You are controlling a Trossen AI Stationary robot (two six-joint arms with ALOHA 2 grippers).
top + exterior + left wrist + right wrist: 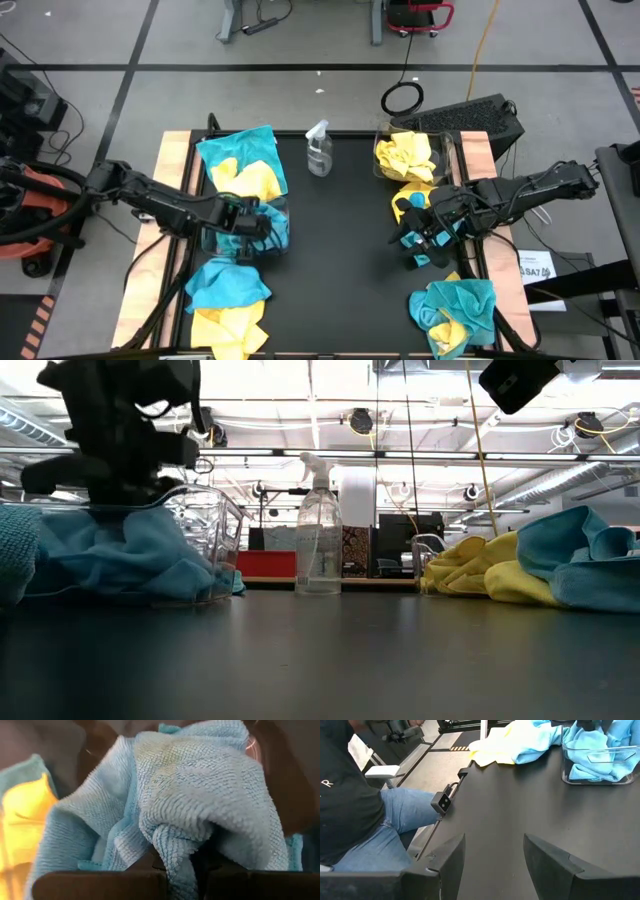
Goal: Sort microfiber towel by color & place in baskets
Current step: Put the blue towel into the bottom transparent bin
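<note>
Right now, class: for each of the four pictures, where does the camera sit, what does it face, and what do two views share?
High view: overhead, facing down; both arms, left gripper, right gripper.
Low view: tabletop height, facing the clear plastic spray bottle.
Left wrist view: looks past its fingers, pinching a teal-blue microfiber towel.
Right wrist view: looks past open fingers, over the black table.
Shared: high and low both show the clear plastic basket holding blue towels.

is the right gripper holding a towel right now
No, the right gripper stands open over bare black table with nothing between its fingers.
</note>
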